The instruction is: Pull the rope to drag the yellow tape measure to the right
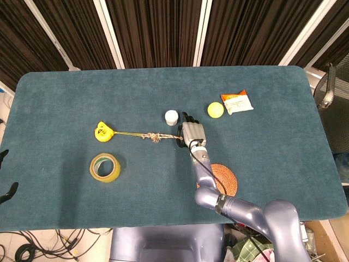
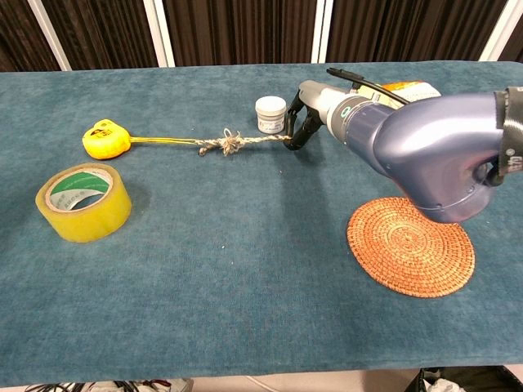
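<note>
Head view: the yellow tape measure lies on the left-centre of the blue table. A rope runs from it to the right, knotted midway, and ends under the right hand. That hand lies palm down over the rope's end with its fingers pointing away from the robot; from above the fingers look curled downward, but whether they clasp the rope cannot be told here. A small white jar stands just left of the fingertips. A yellow ball and a snack packet sit further right. A roll of clear tape lies below the tape measure, and a woven coaster shows beside the forearm. The left hand's dark fingertips show at the far left edge.

Chest view: the tape measure rests at far left, the rope stretched nearly straight to the right hand. Its dark fingers are closed around the rope's end, just beside the jar. The tape roll is nearest the camera at left; the coaster is at right.
</note>
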Controlling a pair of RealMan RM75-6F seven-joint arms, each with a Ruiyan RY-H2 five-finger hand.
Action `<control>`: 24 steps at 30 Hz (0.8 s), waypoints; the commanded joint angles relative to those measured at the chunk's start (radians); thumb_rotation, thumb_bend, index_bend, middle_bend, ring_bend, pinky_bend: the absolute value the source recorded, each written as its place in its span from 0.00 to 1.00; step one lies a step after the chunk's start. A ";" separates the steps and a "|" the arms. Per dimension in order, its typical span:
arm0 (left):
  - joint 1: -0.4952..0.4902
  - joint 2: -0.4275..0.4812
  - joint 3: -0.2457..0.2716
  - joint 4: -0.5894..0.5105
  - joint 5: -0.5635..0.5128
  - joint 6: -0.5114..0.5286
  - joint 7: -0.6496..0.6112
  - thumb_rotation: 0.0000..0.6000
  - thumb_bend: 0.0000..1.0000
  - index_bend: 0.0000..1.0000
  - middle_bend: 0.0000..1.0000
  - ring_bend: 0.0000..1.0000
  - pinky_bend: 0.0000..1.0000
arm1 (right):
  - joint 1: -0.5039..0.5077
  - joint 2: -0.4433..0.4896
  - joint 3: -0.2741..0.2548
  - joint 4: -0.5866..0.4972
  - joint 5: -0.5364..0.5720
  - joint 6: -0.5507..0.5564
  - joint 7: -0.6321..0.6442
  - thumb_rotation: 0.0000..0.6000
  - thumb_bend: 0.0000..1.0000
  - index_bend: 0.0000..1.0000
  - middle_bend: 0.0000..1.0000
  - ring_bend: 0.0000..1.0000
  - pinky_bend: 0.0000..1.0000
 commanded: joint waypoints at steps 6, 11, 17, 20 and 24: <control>0.003 -0.002 0.003 0.000 0.008 0.008 0.007 1.00 0.30 0.10 0.00 0.00 0.00 | 0.000 0.011 0.000 -0.030 -0.004 0.018 -0.006 1.00 0.42 0.71 0.00 0.08 0.15; 0.002 -0.003 0.003 0.001 0.011 0.008 0.010 1.00 0.30 0.10 0.00 0.00 0.00 | 0.003 0.016 0.004 -0.045 0.001 0.029 -0.014 1.00 0.42 0.71 0.00 0.08 0.15; 0.002 -0.003 0.001 0.002 0.007 0.009 0.007 1.00 0.30 0.10 0.00 0.00 0.00 | 0.010 0.023 0.005 -0.061 0.009 0.043 -0.032 1.00 0.42 0.71 0.00 0.08 0.15; 0.002 -0.004 0.002 -0.003 0.012 0.011 0.013 1.00 0.30 0.10 0.00 0.00 0.00 | 0.008 0.025 -0.001 -0.071 0.013 0.051 -0.042 1.00 0.42 0.71 0.00 0.08 0.15; 0.002 -0.005 0.004 -0.005 0.013 0.011 0.019 1.00 0.30 0.10 0.00 0.00 0.00 | 0.005 0.027 -0.002 -0.080 0.019 0.054 -0.041 1.00 0.42 0.72 0.00 0.08 0.15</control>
